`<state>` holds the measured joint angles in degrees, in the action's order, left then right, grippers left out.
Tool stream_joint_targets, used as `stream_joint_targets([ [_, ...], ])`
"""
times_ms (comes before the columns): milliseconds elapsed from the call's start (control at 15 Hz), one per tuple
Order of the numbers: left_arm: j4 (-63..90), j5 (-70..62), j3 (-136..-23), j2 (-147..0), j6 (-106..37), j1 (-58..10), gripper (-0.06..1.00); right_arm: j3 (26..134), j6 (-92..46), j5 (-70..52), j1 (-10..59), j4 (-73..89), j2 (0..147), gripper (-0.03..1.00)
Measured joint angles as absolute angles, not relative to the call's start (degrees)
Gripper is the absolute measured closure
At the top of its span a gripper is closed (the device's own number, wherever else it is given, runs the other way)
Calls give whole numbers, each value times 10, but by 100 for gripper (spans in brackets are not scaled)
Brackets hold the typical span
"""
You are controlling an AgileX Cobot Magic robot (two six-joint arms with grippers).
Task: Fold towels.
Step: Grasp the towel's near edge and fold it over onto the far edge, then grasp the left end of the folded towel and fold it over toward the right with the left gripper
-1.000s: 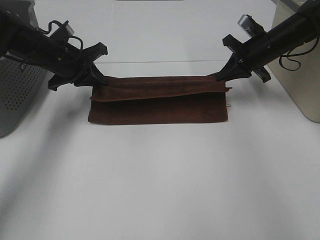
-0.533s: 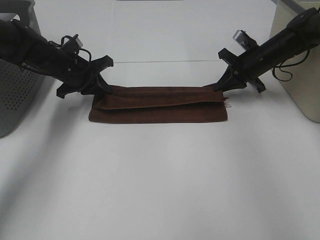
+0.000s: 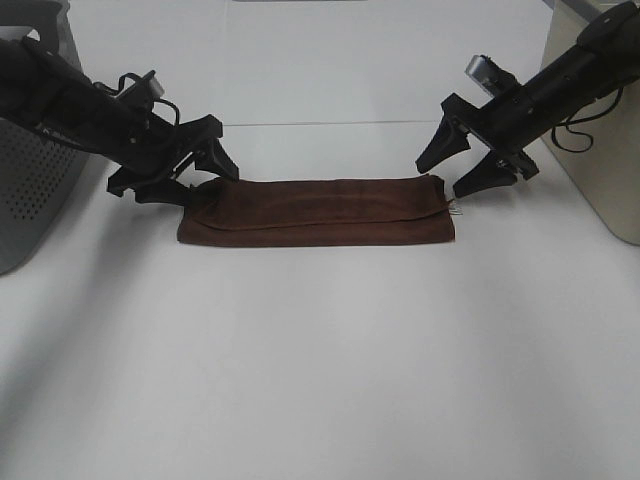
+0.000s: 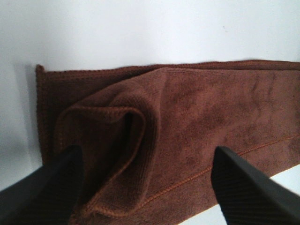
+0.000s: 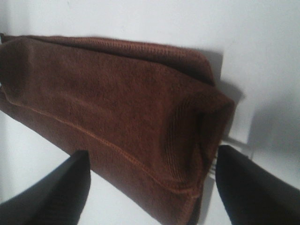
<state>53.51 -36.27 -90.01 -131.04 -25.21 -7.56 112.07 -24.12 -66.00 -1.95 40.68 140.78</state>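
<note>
The dark reddish-brown towel lies flat on the white table as a long folded strip, with a small white tag at its right end. My left gripper is open at the strip's left end, its fingers spread over the loose upper corner. At the right end my right gripper is also open, just above the cloth. In the left wrist view the towel bulges in a soft fold between the spread fingers. The right wrist view shows the towel lying free between the black fingers.
A grey perforated bin stands at the left edge behind the left arm. A beige box stands at the right edge behind the right arm. White table stretches in front of the towel.
Both grippers have opened and let go of the upper edge they held raised. That layer has dropped flat onto the lower one, and both grippers have drawn slightly outward.
</note>
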Motion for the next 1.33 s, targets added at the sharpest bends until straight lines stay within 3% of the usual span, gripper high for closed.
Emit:
stream_joint_targets([
  [333,494,-390,-903,-1302,-183,-28,22,1121,-193,-685,-19,336,1408,25],
  [1067,516,-453,-965,-1366,-182,-63,22,1121,-189,-688,-19,332,1408,25],
  [1200,513,-453,-966,-1371,-179,-69,36,1121,-189,-688,-19,332,1408,25],
  [1333,502,-453,-965,-1376,-172,-66,74,1121,-189,-688,-19,332,1408,25],
])
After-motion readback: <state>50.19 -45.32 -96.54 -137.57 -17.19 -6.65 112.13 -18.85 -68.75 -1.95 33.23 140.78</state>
